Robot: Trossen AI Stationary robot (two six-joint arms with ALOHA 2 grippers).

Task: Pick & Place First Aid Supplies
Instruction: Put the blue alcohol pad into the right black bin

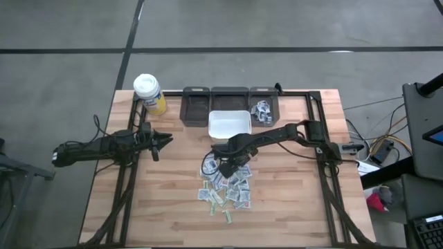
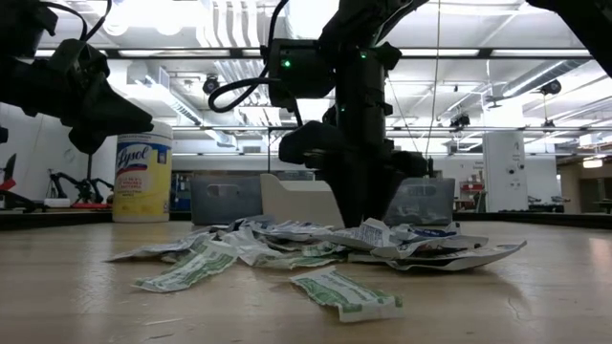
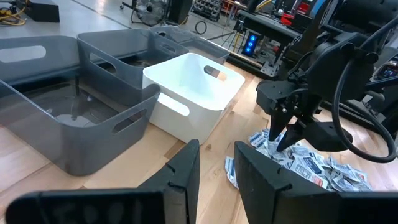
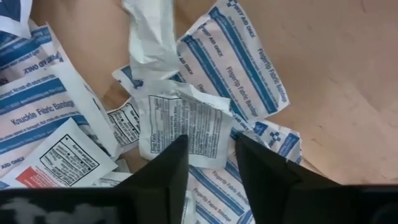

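High view: wooden table [image 1: 291, 207]; packet pile [image 1: 228, 188] at centre, right gripper [image 1: 227, 166] at pile's far edge, left gripper [image 1: 166, 139] parked well left.
Left wrist view: left fingers [image 3: 186, 171] parted, empty.
Right wrist view: right fingers [image 4: 165, 171] parted above crumpled packet [image 4: 180, 127], nothing held.

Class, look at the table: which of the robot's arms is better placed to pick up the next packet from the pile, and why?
The right. Its gripper hangs directly over the packet pile, jaws apart above a white packet. The left gripper waits off to the side, near the yellow bottle.
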